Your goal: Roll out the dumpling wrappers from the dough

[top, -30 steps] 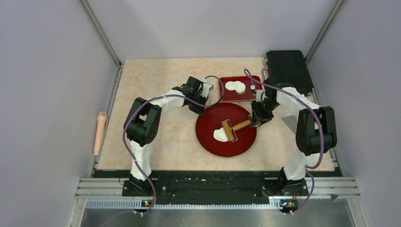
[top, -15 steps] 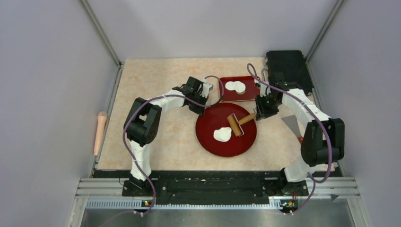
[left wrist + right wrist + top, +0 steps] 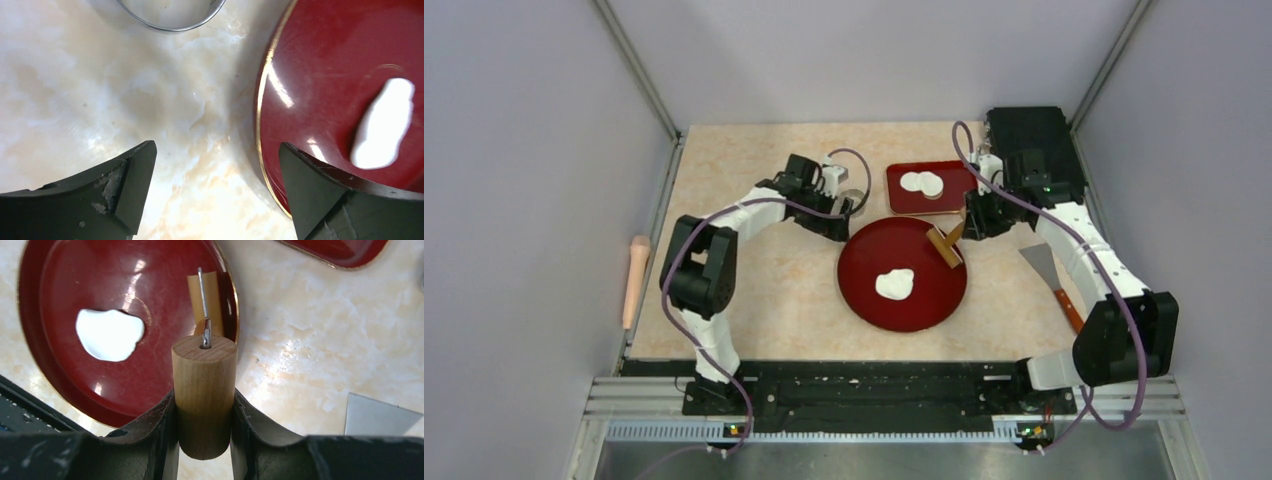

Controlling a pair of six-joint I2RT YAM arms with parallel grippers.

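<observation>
Pale marbled worktop (image 3: 754, 290) enclosed by grey walls. The dough (image 3: 894, 284), a flattened white sheet with ragged edges, lies near the centre of a round red plate (image 3: 874, 312). Two dumpling wrappers (image 3: 921, 183) overlap on a rectangular red tray (image 3: 904, 205) just beyond the plate. Right hand (image 3: 204, 405): clamped on the wooden handle of a small roller (image 3: 945, 245), whose drum is over the plate's far right rim, apart from the dough. Left hand (image 3: 216, 150): fingers wide apart, holding nothing, above the worktop left of the plate and near a metal ring (image 3: 172, 30). A spatula (image 3: 1049, 272) lies at the right.
</observation>
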